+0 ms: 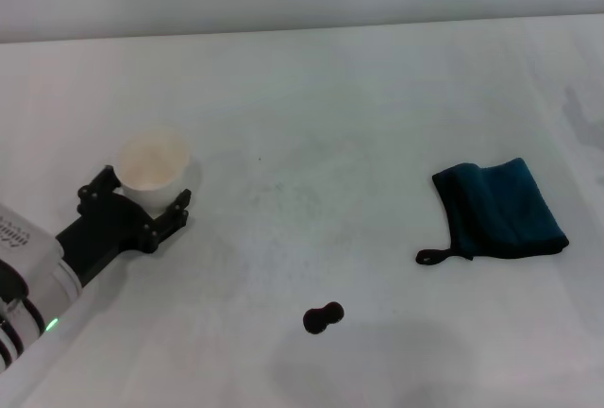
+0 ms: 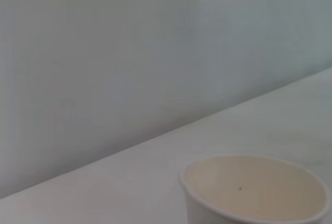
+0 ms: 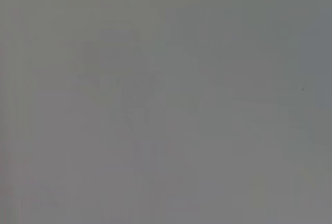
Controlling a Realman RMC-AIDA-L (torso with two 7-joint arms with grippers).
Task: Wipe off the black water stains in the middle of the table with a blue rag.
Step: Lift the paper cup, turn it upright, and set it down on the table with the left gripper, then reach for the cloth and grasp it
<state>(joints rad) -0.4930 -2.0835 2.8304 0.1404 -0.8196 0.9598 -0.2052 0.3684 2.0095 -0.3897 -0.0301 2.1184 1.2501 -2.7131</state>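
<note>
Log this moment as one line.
left gripper around paper cup | blue rag untouched | black water stains unwiped | right gripper unseen

We see our left gripper (image 1: 142,202) boxed in by 1 white paper cup (image 1: 152,167) between its fingers. To its right the table (image 1: 311,125) lies bare as far as the black water stains (image 1: 323,317) and blue rag (image 1: 498,210).

At the lower left of the head view, the left arm (image 1: 33,280) is a white cylinder with small dark lettering, black ring bands and a green light. Its gripper (image 1: 142,205) is matte black, blocky, with angular fingers.
</note>
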